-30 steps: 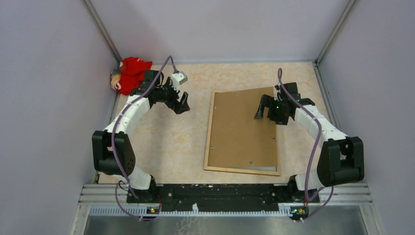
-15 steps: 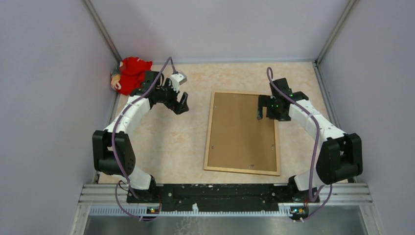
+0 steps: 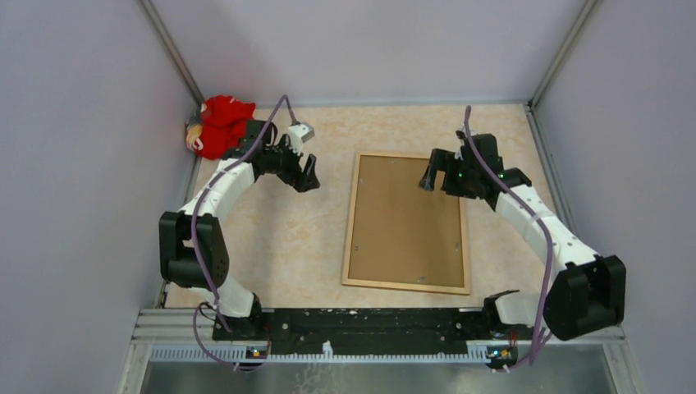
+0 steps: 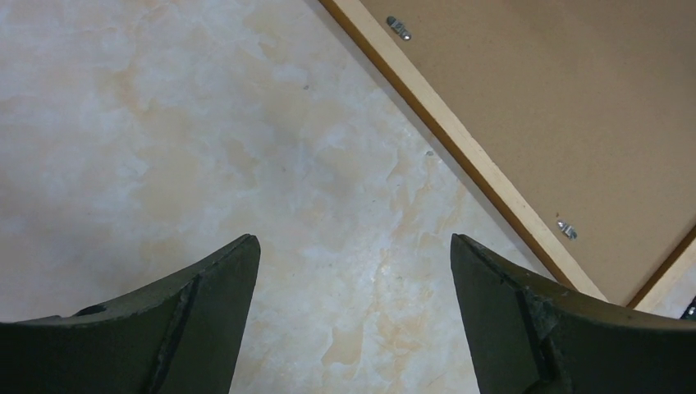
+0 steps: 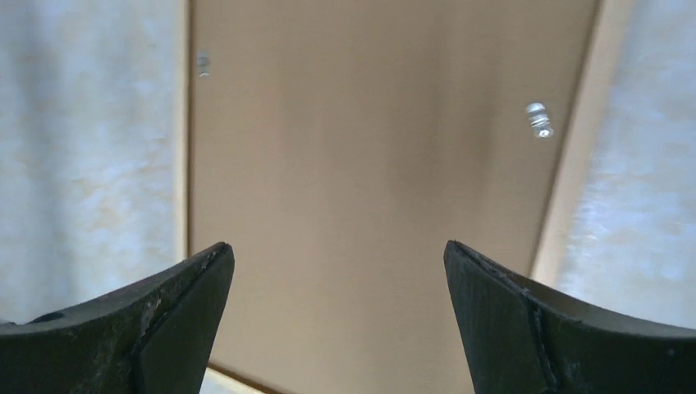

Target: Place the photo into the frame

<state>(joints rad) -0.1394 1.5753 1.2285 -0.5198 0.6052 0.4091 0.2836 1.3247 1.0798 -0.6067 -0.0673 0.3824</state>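
The frame [image 3: 353, 223] lies face down in the middle of the table, its golden-brown moulding around the brown backing board [image 3: 406, 217]. The photo is hidden. My left gripper [image 3: 309, 172] is open and empty over bare table left of the frame's far left corner. In the left wrist view [image 4: 353, 242] the frame's edge [image 4: 460, 148] runs diagonally at the upper right. My right gripper [image 3: 430, 176] is open and empty above the frame's far right part. The right wrist view [image 5: 336, 246] looks down on the backing board [image 5: 369, 148] between the open fingers.
A red plush toy [image 3: 217, 123] lies in the far left corner against the wall. Small metal clips [image 4: 399, 27] sit along the inside of the frame's back. Grey walls close in the table on three sides.
The backing board was skewed with its far right corner raised; it now lies flat inside the frame. My right gripper has shifted towards the far edge and risen. The left arm has barely moved.
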